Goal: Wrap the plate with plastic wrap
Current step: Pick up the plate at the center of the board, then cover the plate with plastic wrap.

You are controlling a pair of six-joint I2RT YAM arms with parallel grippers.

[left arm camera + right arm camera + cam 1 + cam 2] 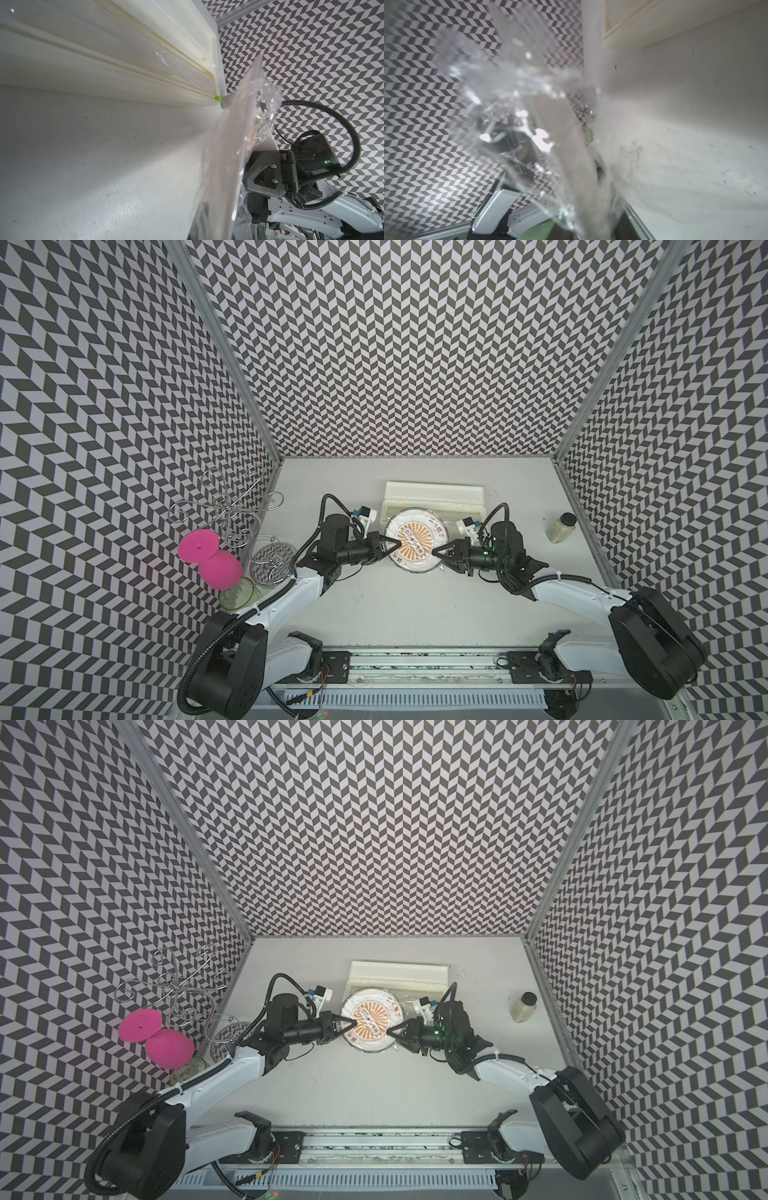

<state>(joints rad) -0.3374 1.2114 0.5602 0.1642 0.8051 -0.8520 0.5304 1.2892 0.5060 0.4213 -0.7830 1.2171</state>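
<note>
In both top views the plate (pixel 419 539) (pixel 372 1017), white with an orange sunburst centre, sits at mid-table under glossy plastic wrap (pixel 268 99). The plate overlaps the front edge of the cream wrap box (pixel 434 495) (pixel 399 973). My left gripper (pixel 395 546) (pixel 352 1025) is shut on the plate's left rim. My right gripper (pixel 436 551) (pixel 390 1031) is at the right rim; its jaws are visible. Both wrist views show the plate (pixel 228 145) (pixel 579 162) edge-on. Crinkled film (pixel 508 93) bunches blurred in the right wrist view.
A small jar (pixel 561 526) (pixel 524 1006) stands at the right. At the left are a wire stand (pixel 232 506), two pink objects (pixel 220 568), a patterned glass disc (pixel 272 564) and a green-rimmed glass (pixel 237 593). The box's green tab (pixel 72 98) shows by the plate.
</note>
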